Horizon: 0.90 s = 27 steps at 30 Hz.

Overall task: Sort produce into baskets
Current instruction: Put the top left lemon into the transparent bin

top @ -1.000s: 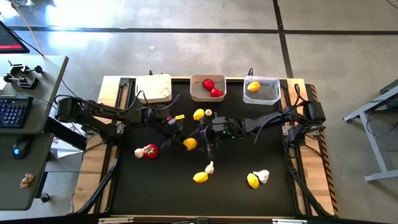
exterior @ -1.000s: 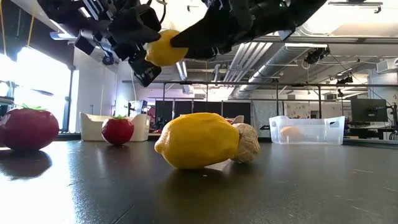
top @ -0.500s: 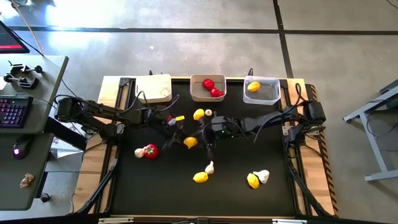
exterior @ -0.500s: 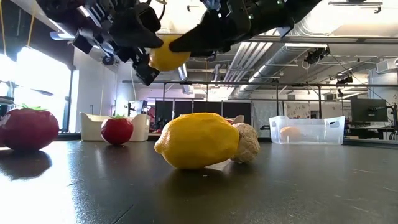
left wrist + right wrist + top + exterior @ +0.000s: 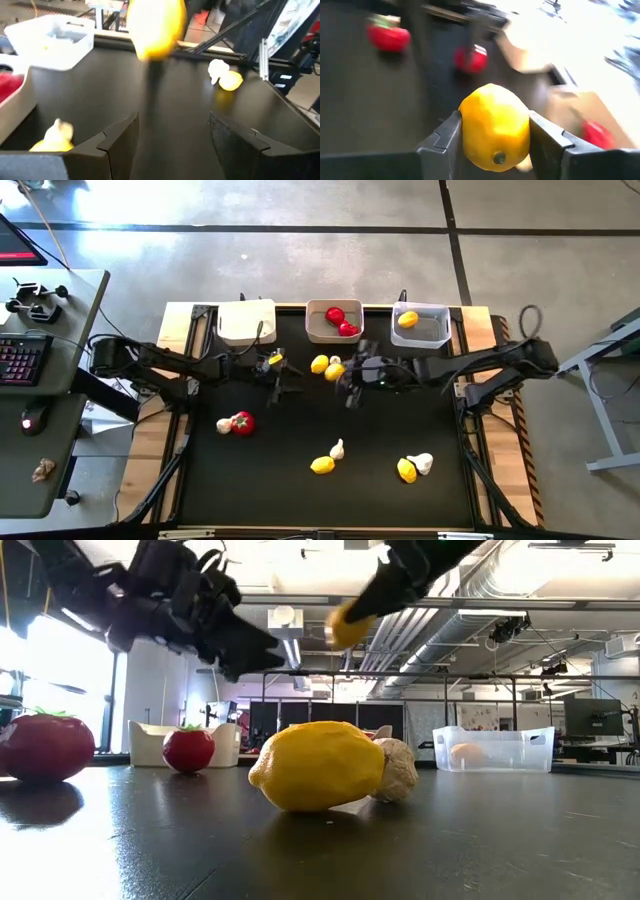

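My right gripper (image 5: pixel 340 372) is shut on a yellow lemon (image 5: pixel 495 127) above the far middle of the table; in the low view the lemon (image 5: pixel 350 625) hangs high. My left gripper (image 5: pixel 280 370) is open and empty, to the left of it; its wrist view shows the held lemon (image 5: pixel 155 30) ahead. The white basket (image 5: pixel 247 322), the grey basket (image 5: pixel 322 330) holding red tomatoes (image 5: pixel 342 322), and the clear basket (image 5: pixel 428 332) holding a lemon (image 5: pixel 407 319) stand along the far edge. My right gripper pinches the lemon between its two fingers, one on each long side (image 5: pixel 466 125). One pointed end of the lemon (image 5: pixel 496 159) faces the wrist camera. The fingers come from the table's right, slanting down. The lemon is lifted clear of the table.
Loose on the mat lie a lemon (image 5: pixel 320 364) just left of the held one, a tomato (image 5: pixel 242 422) with a garlic bulb (image 5: pixel 224 425), a lemon (image 5: pixel 322 465) with garlic (image 5: pixel 338 448), and a lemon (image 5: pixel 407 470) with garlic (image 5: pixel 422 463).
A second ago the lemon was between both grippers near the table's middle. My right gripper has carried it toward the far edge and a little right. My left gripper no longer touches it and has drawn back toward the far left.
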{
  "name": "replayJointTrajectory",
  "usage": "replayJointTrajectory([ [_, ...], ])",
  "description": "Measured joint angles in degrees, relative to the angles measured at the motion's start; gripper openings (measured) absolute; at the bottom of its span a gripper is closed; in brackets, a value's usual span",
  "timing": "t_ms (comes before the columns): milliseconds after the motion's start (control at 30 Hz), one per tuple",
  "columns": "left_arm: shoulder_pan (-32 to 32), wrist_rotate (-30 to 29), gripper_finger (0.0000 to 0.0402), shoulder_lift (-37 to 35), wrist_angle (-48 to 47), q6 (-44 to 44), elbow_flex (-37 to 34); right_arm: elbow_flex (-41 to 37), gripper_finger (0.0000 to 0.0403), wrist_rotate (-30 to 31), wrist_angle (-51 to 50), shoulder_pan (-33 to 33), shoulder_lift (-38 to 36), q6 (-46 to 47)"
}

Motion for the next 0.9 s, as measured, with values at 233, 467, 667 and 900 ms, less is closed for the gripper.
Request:
replayJointTrajectory([
  [233, 1.06, -0.65, 0.0225, -0.02, 3.24, 0.11, -4.19, -0.04, 0.0153, 17.92, -23.81, -3.42, -6.99, 18.28],
  [467, 0.58, -2.8, 0.0225, -0.04, 6.15, 0.57, -6.1, -0.08, 0.0152, 20.22, -40.36, -14.43, -8.59, 31.18],
  [667, 0.58, -2.78, 0.0225, -0.04, 6.08, -0.73, -6.14, -0.11, 0.0152, 6.73, -38.45, -29.34, -8.37, 22.97],
  [900, 0.56, -2.75, 0.0225, -0.04, 5.95, -1.14, -6.14, -0.11, 0.0152, -7.45, -35.57, -43.7, -7.9, 18.97],
])
